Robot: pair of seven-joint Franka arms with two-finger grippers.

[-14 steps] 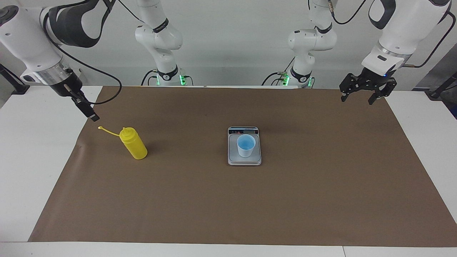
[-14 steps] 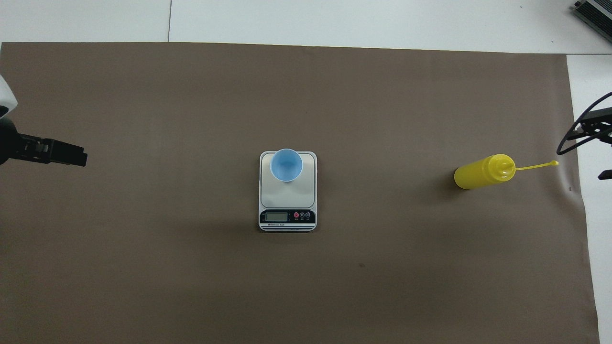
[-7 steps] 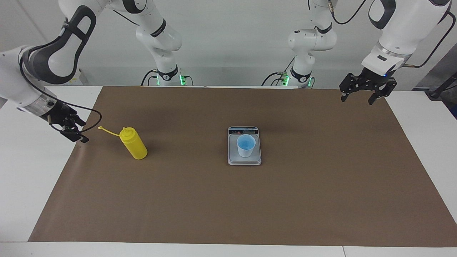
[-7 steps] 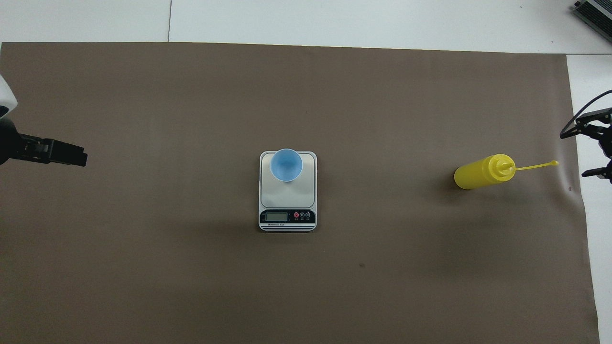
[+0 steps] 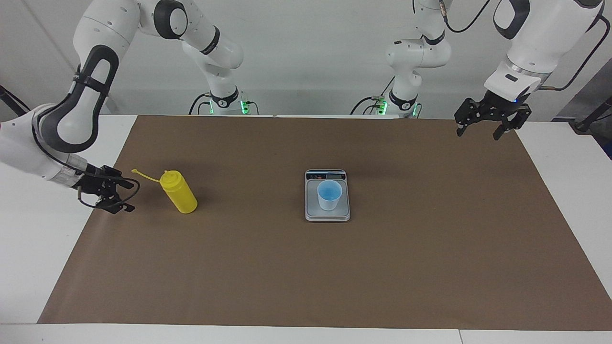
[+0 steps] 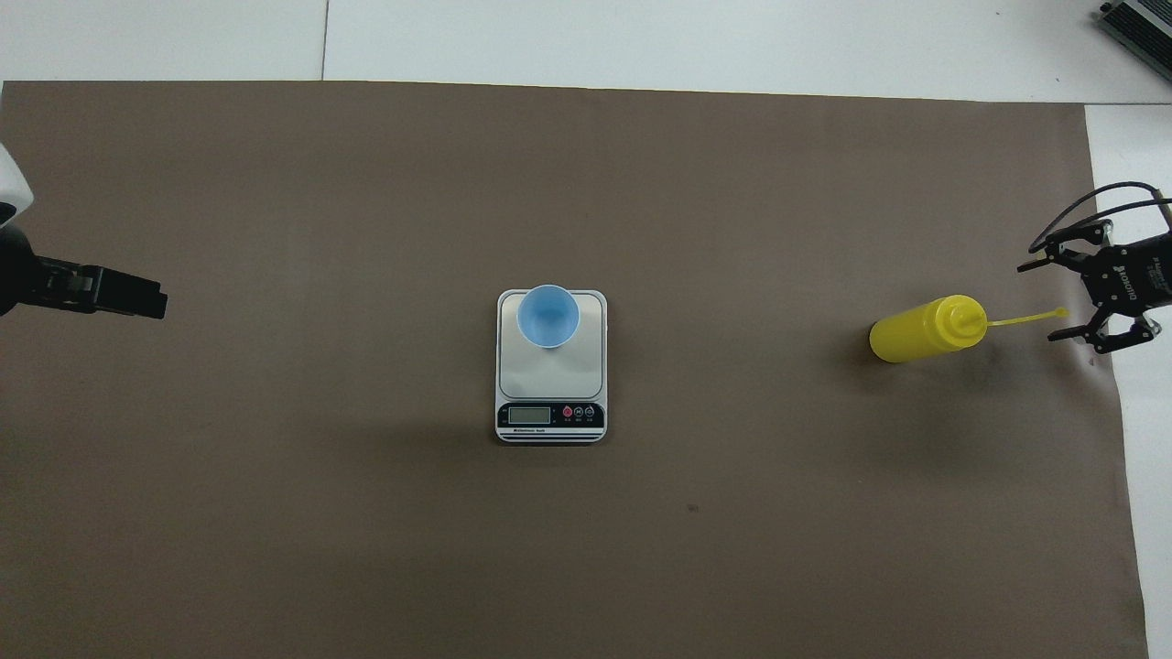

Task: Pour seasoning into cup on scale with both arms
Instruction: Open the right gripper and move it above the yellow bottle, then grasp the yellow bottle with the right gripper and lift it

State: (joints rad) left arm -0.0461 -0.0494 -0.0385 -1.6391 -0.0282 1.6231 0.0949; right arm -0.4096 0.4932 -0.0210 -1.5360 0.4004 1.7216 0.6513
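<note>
You see a big brown mat (image 5: 306, 267) on the worktop. The scale (image 5: 327, 212) sits in the middle with the cup (image 5: 329, 195) on it. The yellow seasoning (image 5: 179, 193) stands toward the right arm's end. Your right gripper (image 5: 128, 195) is low beside it, fingers spread, touching nothing. Your left gripper (image 5: 478, 133) waits over the mat's edge, fingers spread.

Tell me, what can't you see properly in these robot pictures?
- Facing view: the scale's display is too small to read.
- Overhead view: the left gripper is seen edge-on, its arm cut off by the picture's edge.
- Both views: the yellow bottle is solid-coloured, hiding its contents.
</note>
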